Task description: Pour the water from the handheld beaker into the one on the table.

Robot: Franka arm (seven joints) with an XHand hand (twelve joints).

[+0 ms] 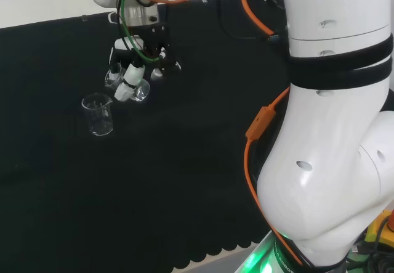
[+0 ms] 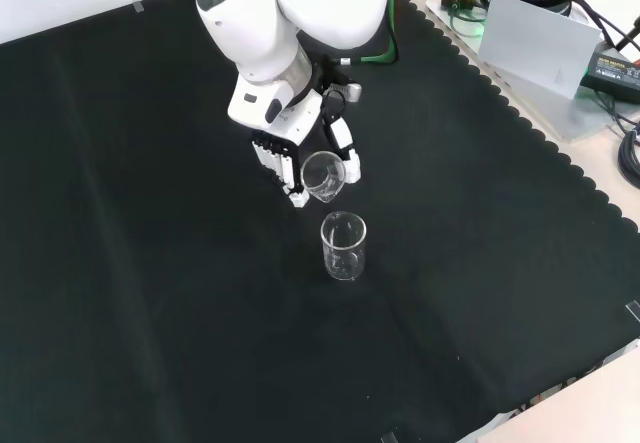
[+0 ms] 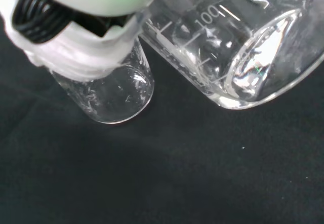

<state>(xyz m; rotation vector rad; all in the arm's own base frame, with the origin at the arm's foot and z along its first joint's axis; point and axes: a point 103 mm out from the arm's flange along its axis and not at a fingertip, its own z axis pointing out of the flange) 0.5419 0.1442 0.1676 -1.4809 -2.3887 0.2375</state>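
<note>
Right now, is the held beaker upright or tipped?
Tipped: the held beaker lies tilted in the hand, mouth facing outward above the upright table beaker.

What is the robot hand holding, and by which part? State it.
The robot hand holds a tilted clear beaker, fingers curled round its side wall.

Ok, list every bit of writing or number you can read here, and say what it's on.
"100": beside the scale lines on the held beaker, slightly tilted in the wrist view.
The beaker on the cloth: any marks are too faint to read.
Nothing else is legible.
</note>
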